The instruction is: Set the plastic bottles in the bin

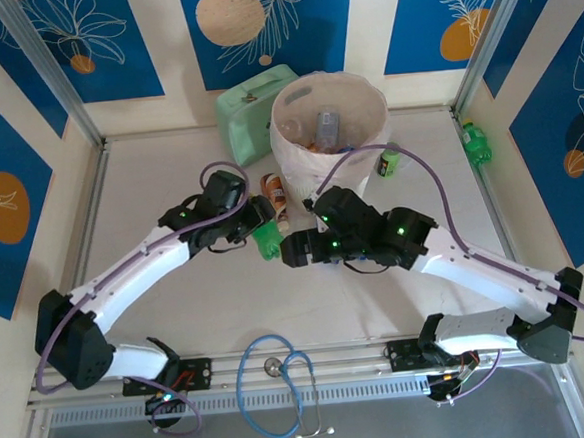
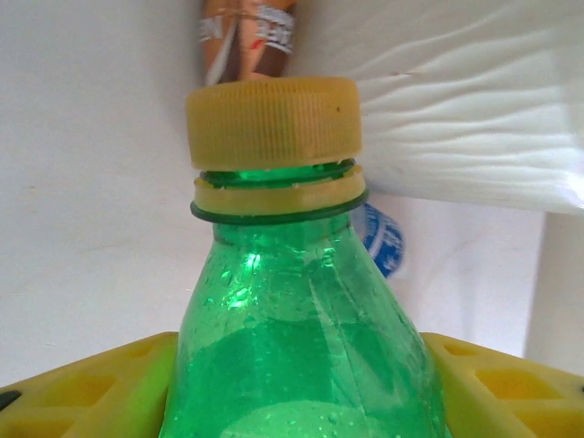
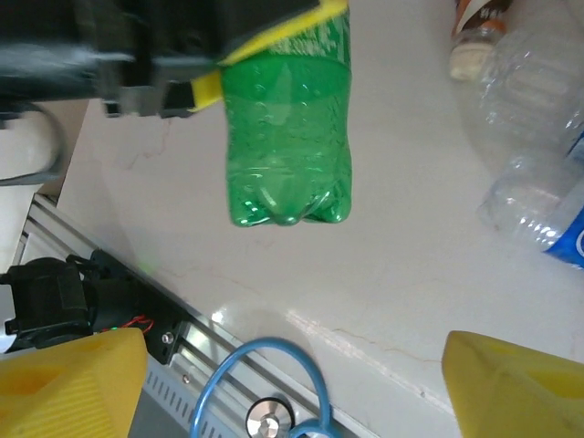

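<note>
Gripping green bottle [image 2: 301,347], left tool [image 2: 297,397] has yellow fingers [image 2: 82,392] closed on both sides of upper body: firm hold, judged ready for carry to bin [image 1: 302,153]. Bottle sits between fingers, long axis running across them, base out to one side, yellow cap [image 2: 274,123] out past fingertips, aimed at pale bin wall just ahead-right of tool. Brown-labelled bottle [image 2: 246,36] and clear blue-labelled bottle [image 2: 383,239] lie on bench [image 2: 91,182] beyond cap. Right tool [image 3: 292,383] spread wide, empty, facing bottle's base.

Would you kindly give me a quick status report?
Left tool shut on green bottle. Right tool open, empty. Bin ahead; brown-labelled bottle lies at its foot.
</note>
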